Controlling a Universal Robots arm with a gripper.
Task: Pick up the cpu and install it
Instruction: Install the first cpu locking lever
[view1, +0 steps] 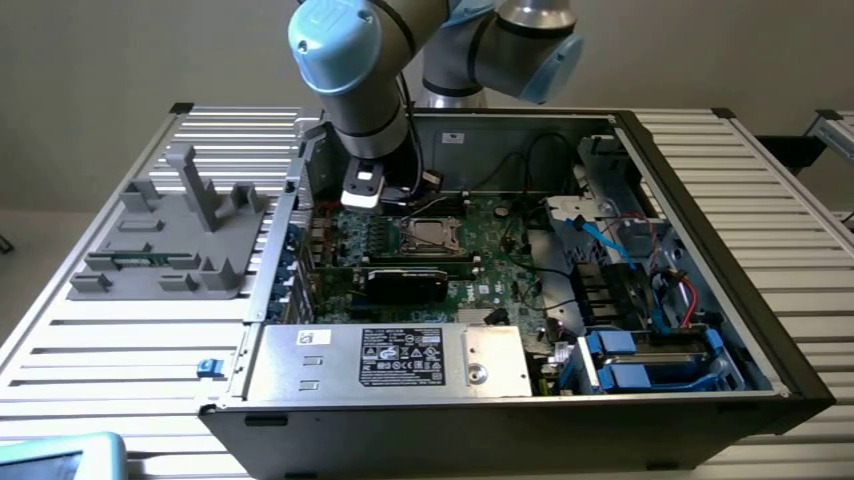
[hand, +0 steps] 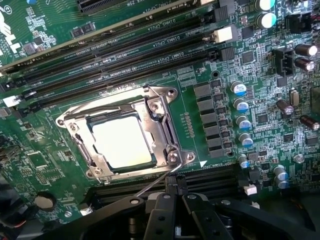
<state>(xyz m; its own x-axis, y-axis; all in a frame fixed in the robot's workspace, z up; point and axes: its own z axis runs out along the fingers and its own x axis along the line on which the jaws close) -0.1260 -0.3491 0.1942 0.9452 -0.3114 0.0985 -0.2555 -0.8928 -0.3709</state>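
Observation:
The cpu lies flat in the dark socket, its pale silvery top showing through the metal frame that sits down around it. In the exterior view the cpu is a small bright square on the green motherboard inside the open computer case. My gripper hovers above the board just beside the socket, with its two black fingers pressed together and nothing between them. A thin wire lever runs from the frame toward the fingertips. In the exterior view my gripper hangs at the socket's left.
A grey plastic tray with upright posts stands on the slatted table at the exterior view's left. Inside the case are a black expansion card, a metal power supply box, cables, and blue drive bays. Memory slots flank the socket.

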